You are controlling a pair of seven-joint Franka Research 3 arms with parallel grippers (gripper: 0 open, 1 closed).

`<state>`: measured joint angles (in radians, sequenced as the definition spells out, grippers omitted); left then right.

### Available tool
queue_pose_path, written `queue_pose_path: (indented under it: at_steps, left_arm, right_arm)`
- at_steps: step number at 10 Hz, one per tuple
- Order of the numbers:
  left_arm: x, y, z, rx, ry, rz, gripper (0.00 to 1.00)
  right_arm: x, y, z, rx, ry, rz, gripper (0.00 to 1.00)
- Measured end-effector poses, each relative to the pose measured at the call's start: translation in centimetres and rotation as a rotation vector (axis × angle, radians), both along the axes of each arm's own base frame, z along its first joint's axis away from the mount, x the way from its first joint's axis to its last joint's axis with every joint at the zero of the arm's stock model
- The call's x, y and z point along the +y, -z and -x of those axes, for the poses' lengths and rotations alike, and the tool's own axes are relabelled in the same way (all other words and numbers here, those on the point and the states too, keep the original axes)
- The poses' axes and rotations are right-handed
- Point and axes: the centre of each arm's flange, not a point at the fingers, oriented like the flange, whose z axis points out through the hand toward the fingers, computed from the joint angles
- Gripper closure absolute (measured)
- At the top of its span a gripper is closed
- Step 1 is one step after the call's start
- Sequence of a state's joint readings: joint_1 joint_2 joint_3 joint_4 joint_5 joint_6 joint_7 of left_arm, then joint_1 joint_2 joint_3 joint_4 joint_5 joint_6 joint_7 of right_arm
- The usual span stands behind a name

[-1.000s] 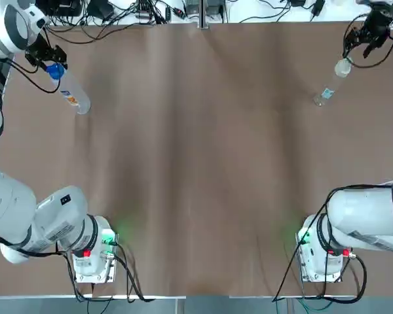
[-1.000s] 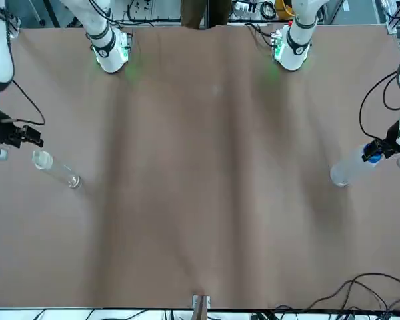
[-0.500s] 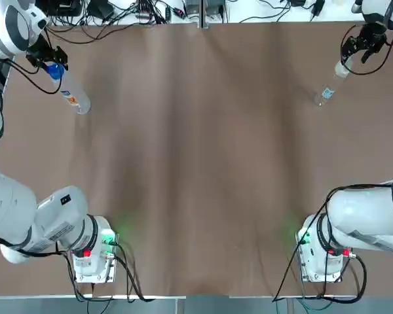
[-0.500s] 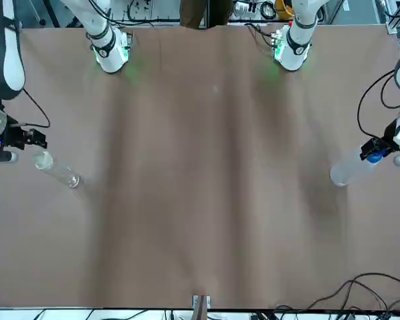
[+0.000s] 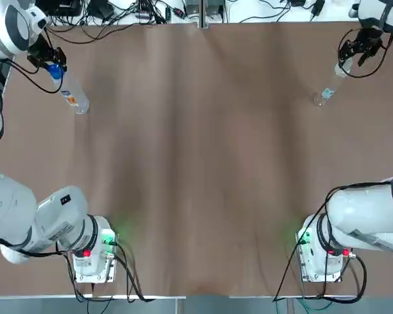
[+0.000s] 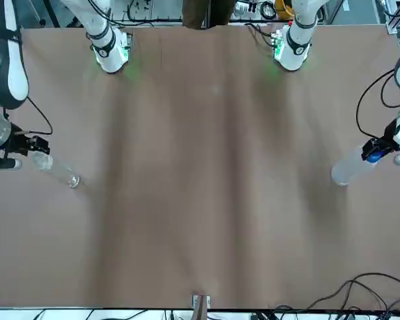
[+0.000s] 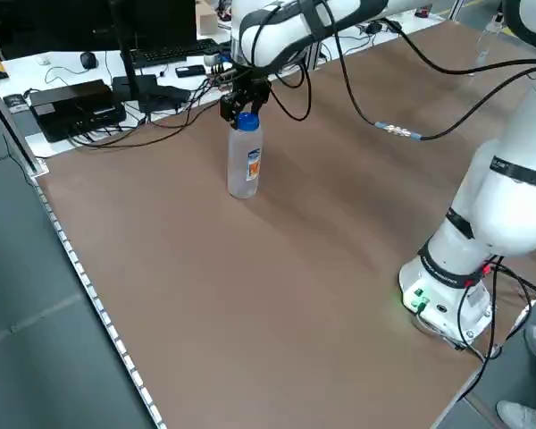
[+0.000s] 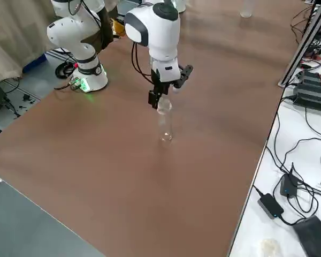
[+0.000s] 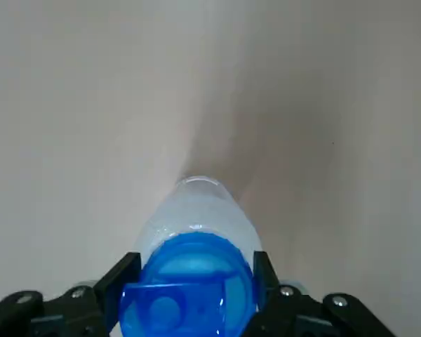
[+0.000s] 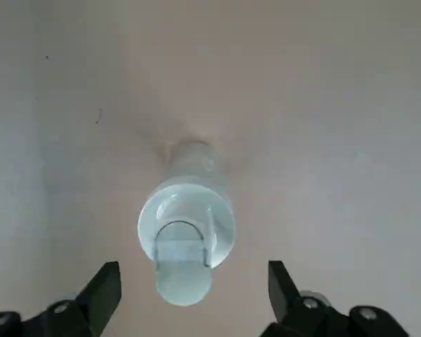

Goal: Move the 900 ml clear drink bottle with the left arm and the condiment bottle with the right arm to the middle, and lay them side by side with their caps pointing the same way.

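The clear drink bottle (image 5: 73, 98) with a blue cap (image 7: 247, 121) stands upright at the table's far left. My left gripper (image 5: 50, 63) is over it, and in the left wrist view its fingers (image 9: 128, 271) press both sides of the cap (image 9: 189, 291). The small clear condiment bottle (image 5: 327, 89) stands upright at the far right. My right gripper (image 5: 352, 55) hangs open over its top. In the right wrist view the pale cap (image 10: 186, 232) sits between the wide-spread fingers (image 10: 107, 286) with a gap on each side.
The brown table (image 5: 203, 163) is bare between the two bottles. Cables and electronics (image 7: 80, 98) lie beyond the far edge. Both arm bases (image 5: 92, 252) stand at the near edge.
My right gripper has come down and in over the condiment bottle's cap. The left gripper and the drink bottle have hardly moved.
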<state>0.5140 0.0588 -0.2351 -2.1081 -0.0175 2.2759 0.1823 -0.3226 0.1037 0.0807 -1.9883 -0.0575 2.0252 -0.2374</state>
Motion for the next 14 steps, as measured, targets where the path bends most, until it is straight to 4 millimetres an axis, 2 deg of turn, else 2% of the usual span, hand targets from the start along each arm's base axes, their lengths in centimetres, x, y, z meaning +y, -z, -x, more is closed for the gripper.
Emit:
queue_pose_path:
  at_steps: [1, 2, 3, 4, 6, 8, 9, 11, 13, 14]
  left_arm:
    - [0.0, -0.5, -0.2, 0.002, -0.025, 0.004, 0.3]
    - [-0.7, -1.5, -0.7, 0.011, -0.052, 0.012, 0.3]
    - [-2.5, -2.7, -1.4, 0.019, -0.078, 0.022, 0.3]
    - [-5.6, -3.7, -2.3, 0.017, -0.1, 0.032, 0.3]
    - [-14.2, -4.5, -3.4, 0.01, -0.129, 0.057, 0.3]
    - [-22.7, -5.5, -3.2, 0.003, -0.232, 0.096, 0.3]
    - [-26.2, -6.0, -3.0, 0.003, -0.319, 0.122, 0.3]
    - [-32.0, -6.3, -2.2, 0.026, -0.507, 0.177, 0.3]
    - [-36.1, -5.8, -1.2, 0.07, -0.738, 0.218, 0.3]
    - [-37.6, -5.4, -0.9, 0.097, -0.875, 0.231, 0.3]
  right_arm:
    - [-0.4, 0.4, -0.1, 0.001, 0.005, -0.001, 0.16]
    - [-0.4, 0.7, -0.1, 0.003, 0.006, -0.002, 0.2]
    - [-0.4, 0.8, -0.2, 0.003, 0.005, -0.002, 0.22]
    - [-0.3, 0.8, -0.2, 0.002, 0.005, -0.002, 0.3]
    - [-0.3, 0.7, -0.2, 0.001, 0.004, -0.002, 0.44]
    - [-0.3, 0.7, -0.2, 0.001, 0.003, -0.002, 0.6]
    - [-0.2, 0.7, -0.2, 0.0, 0.003, -0.002, 0.63]
    - [-0.1, 0.7, -0.3, -0.002, 0.001, -0.004, 0.67]
    - [0.4, 0.7, -0.4, -0.001, 0.015, -0.003, 0.67]
    - [1.4, 0.6, -0.6, 0.009, 0.037, -0.003, 0.67]
